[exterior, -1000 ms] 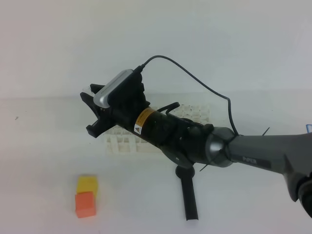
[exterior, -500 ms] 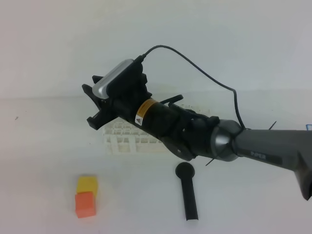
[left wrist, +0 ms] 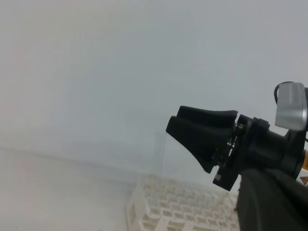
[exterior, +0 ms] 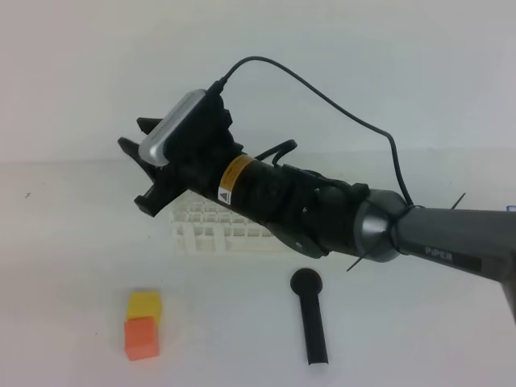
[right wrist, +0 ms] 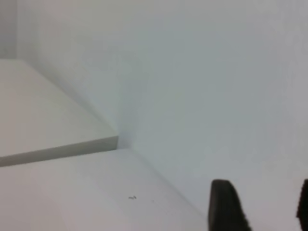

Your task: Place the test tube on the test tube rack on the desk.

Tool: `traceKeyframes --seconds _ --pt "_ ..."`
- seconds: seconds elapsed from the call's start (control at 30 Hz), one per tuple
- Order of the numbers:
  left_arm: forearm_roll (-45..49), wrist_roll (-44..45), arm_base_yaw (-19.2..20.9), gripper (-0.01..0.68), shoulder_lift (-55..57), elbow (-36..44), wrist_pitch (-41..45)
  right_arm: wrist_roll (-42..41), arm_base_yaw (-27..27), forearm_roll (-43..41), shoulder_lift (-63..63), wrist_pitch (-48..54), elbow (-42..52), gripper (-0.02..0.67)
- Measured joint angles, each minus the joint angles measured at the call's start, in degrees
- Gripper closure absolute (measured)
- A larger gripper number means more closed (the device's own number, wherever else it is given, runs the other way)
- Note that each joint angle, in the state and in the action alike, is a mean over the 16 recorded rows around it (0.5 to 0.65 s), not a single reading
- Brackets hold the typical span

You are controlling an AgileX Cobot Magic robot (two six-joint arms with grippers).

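While the right gripper (exterior: 137,173) hangs raised above the left end of the test tube rack (exterior: 211,232), its jaws stand spread with nothing between them. From the left wrist view, the test tube (left wrist: 160,156) stands upright in the rack's far left corner, faint against the wall. The left gripper shows at the lower right of the left wrist view, pressed together. On the table (exterior: 64,266) lie a black round-headed stick (exterior: 310,315) and side-by-side yellow and orange cubes (exterior: 142,325).
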Motion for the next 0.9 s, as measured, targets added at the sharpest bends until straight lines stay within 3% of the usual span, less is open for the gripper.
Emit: traceKeyframes --seconds 0.4,0.73,0.9 --pt "0.0 0.0 0.0 0.673 0.0 0.0 -1.4 2.3 0.3 -0.7 0.7 8.9 -5.6 0.127" --pt "0.0 0.0 0.0 0.673 0.0 0.0 -1.9 7.3 0.3 -1.9 3.4 12.5 -8.1 0.114" --pt "0.0 0.0 0.0 0.673 0.0 0.0 -2.1 8.9 0.3 -2.4 4.5 12.8 -8.3 0.158"
